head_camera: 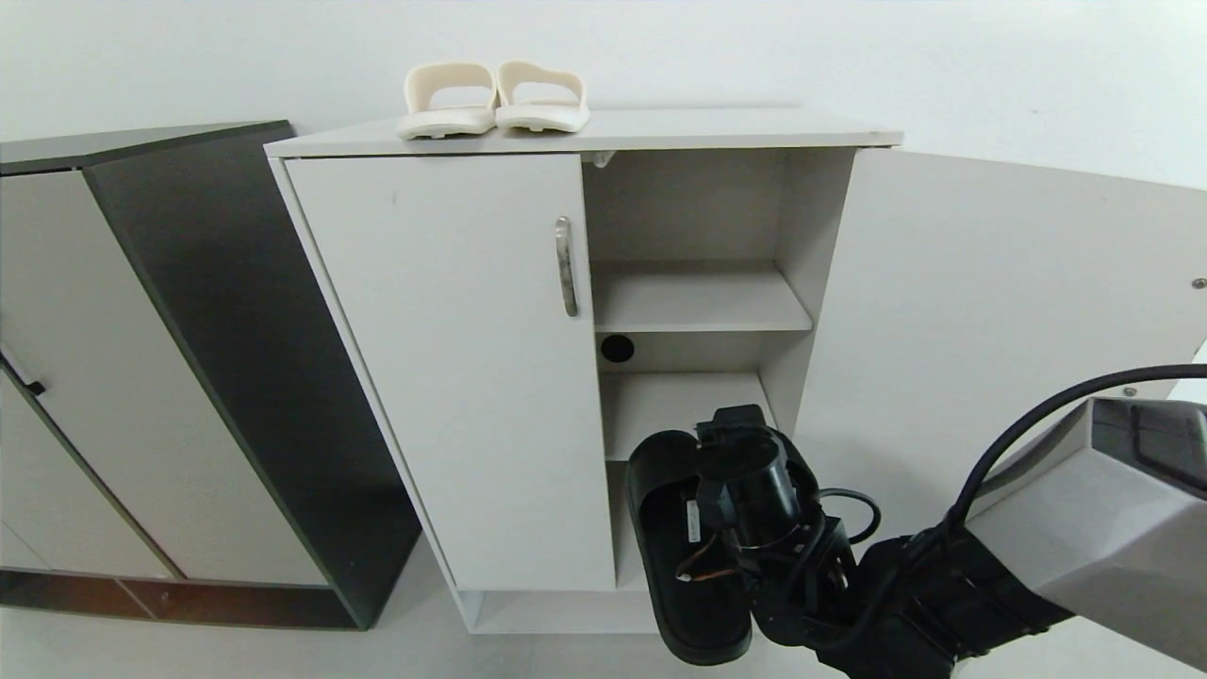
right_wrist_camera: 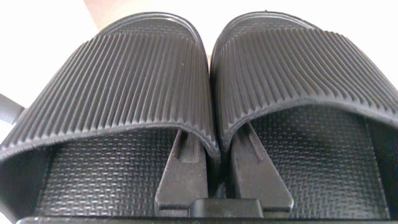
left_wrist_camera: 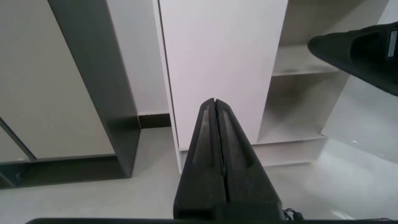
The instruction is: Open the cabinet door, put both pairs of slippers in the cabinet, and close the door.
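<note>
A white cabinet is standing on a pale floor against a white wall, with its right door hanging wide open. The right gripper is pinching the black slippers side by side in front of the cabinet's lower compartment; their straps are ribbed and their footbeds textured. Cream slippers are lying on the cabinet's top. The left gripper is hovering before the cabinet, fingers pressed together on nothing.

Bright, even light — edges bowed

Black slippers side by side, ribbed straps touching, hand pinching inner edges
</note>
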Controlling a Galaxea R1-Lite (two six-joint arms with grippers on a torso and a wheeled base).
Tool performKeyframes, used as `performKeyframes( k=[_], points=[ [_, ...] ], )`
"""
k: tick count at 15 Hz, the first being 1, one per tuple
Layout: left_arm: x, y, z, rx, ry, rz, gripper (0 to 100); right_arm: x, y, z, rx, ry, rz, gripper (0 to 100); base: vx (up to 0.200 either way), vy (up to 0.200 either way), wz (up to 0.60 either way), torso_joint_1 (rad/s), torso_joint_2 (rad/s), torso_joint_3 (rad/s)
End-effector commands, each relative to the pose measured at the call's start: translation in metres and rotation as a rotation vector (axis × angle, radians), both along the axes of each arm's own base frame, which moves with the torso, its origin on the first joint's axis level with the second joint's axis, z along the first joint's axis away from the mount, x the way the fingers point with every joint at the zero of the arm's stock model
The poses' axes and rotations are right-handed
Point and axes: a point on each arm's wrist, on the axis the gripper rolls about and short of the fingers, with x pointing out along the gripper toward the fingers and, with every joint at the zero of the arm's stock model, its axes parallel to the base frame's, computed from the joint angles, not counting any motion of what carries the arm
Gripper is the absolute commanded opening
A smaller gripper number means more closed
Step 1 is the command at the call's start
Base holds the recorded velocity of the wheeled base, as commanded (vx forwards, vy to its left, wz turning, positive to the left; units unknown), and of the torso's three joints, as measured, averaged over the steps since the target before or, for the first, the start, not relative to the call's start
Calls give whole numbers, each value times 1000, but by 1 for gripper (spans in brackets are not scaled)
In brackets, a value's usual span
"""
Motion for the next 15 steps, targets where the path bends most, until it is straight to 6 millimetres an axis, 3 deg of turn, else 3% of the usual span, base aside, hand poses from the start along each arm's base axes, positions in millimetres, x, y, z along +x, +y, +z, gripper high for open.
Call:
performKeyframes(
  k=[1,7,15],
  points=[
    [0,0,0,0,2,1,0,5,0,-10,-14,13,-9,0,0,0,0,0,0,0],
    [0,0,0,0,2,1,0,14,8,-19,-5,0,-15,0,0,0,0,2,3,-176],
    [0,0,0,0,2,1,0,19,14,-4,57,-88,-39,0,0,0,0,3,4,-195]
  ],
)
